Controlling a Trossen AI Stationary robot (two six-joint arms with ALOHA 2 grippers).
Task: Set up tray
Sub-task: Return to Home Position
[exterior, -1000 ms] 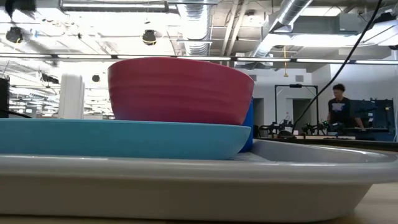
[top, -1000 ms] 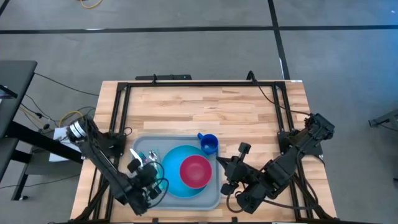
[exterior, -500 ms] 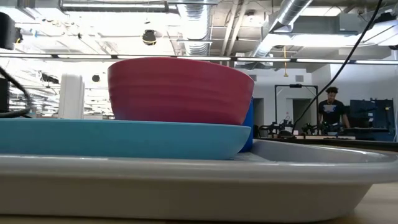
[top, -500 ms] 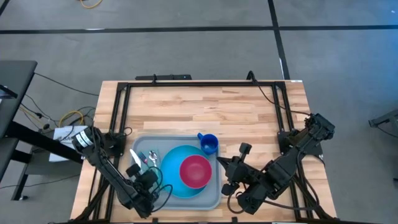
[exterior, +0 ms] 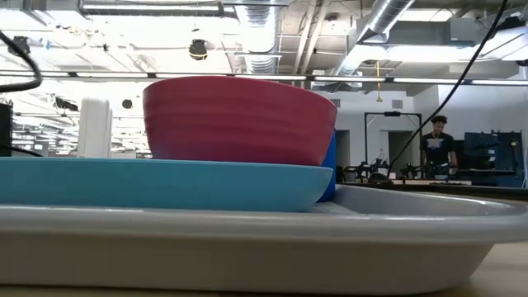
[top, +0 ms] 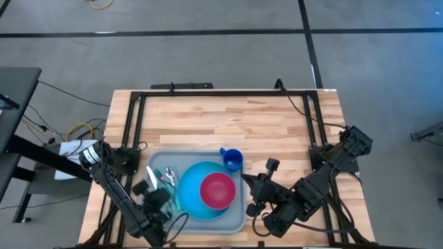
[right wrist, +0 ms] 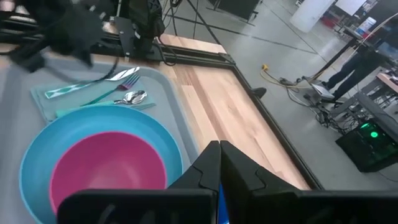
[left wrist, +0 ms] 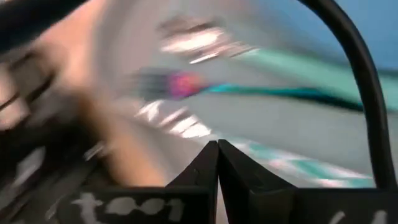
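From above, the tray (top: 194, 157) sits by the near edge of the table (top: 228, 117), about in the middle. Its long side runs from left to right. The left gripper (top: 146, 191) hangs over the tray's left end, so the tray lies to its right. I think it only needs to pull off toward the near left corner. The right gripper (top: 252, 187) waits just beside the tray's right end. A blue plate (top: 190, 200) with a red bowl (top: 218, 190) fills the tray's middle. A blue cup (top: 232, 160) stands at the tray's far right corner. From here I cannot tell how the fingers stand.

From table height, the tray, plate and bowl fill the picture, and only a sliver of the cup peeks out. No gripper shows. The tray's left end is hidden. A person (exterior: 436, 144) stands far off in the room.

In the left wrist view, the two fingers are pressed together and hold nothing. Everything past them is smeared and hard to make out.

In the right wrist view, these fingers are also pressed together and hold nothing. Past the plate lies a teal napkin (right wrist: 46, 102) with a knife (right wrist: 118, 76), fork (right wrist: 126, 83) and spoon (right wrist: 134, 97) side by side. The left arm is a dark blur beyond them.
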